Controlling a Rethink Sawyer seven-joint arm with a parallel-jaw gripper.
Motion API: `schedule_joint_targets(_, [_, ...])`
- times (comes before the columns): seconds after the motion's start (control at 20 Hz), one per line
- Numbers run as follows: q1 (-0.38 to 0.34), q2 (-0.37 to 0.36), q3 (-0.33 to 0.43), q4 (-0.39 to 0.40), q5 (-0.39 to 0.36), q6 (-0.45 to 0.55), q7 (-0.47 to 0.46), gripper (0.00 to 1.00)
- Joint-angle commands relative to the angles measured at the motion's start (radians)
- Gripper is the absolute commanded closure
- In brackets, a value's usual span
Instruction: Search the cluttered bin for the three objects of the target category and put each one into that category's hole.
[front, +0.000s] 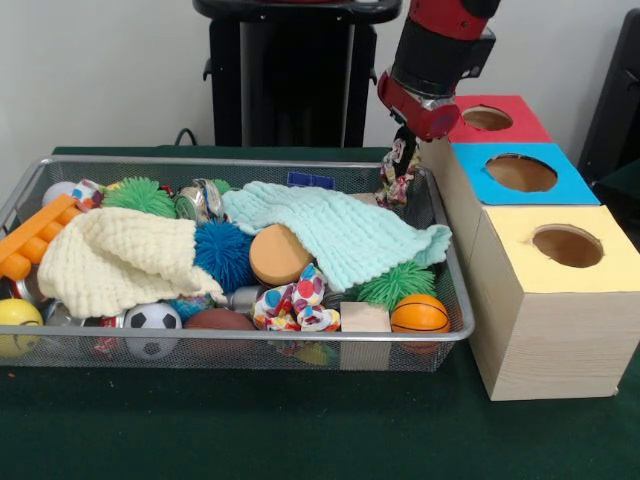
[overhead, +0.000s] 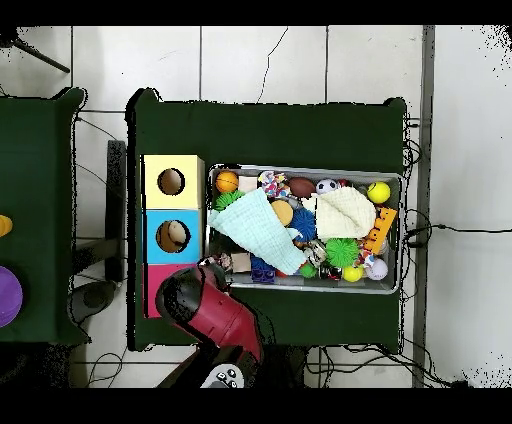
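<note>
A wire mesh bin (front: 250, 345) is seen lying with its long axis along the green-covered desk (front: 250, 430), beside a pale wooden box (front: 550, 340) whose three holes run in a row towards the robot's side: the yellow-surrounded hole (front: 567, 245) nearest the front camera, then blue, then red. One polka-dot fabric bundle (front: 295, 305) is found near the bin's front rim, between a brown football and a wooden block, just beside an orange basketball (front: 420, 314). A second polka-dot bundle (front: 398, 172) hangs upright under the gripper (front: 403, 150) at the bin's far corner by the box; the jaws appear closed on its top. A white tiled floor (overhead: 260, 60) is shown only in the overhead view, where the red arm partly hides the held bundle.
</note>
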Motion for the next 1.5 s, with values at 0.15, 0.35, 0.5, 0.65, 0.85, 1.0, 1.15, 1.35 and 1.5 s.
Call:
schedule_joint_targets(0.15, [-0.030, -0.045, -0.021, -0.141, -0.065, 0.103, 0.100, 1.00])
schedule_joint_targets(0.35, [-0.050, -0.082, 0.004, -0.143, -0.073, 0.115, 0.101, 1.00])
schedule_joint_targets(0.5, [-0.048, -0.108, -0.001, -0.158, -0.079, 0.153, 0.112, 1.00])
schedule_joint_targets(0.65, [-0.030, -0.124, -0.032, -0.189, -0.095, 0.204, 0.122, 1.00])
schedule_joint_targets(0.85, [-0.003, -0.146, -0.068, -0.227, -0.112, 0.277, 0.151, 1.00])
schedule_joint_targets(1.0, [0.030, -0.152, -0.109, -0.272, -0.126, 0.335, 0.182, 1.00])
schedule_joint_targets(1.15, [0.048, -0.159, -0.126, -0.299, -0.131, 0.371, 0.201, 1.00])
schedule_joint_targets(1.35, [0.061, -0.157, -0.137, -0.321, -0.129, 0.394, 0.209, 1.00])
schedule_joint_targets(1.5, [0.053, -0.154, -0.130, -0.354, -0.119, 0.427, 0.212, 1.00])
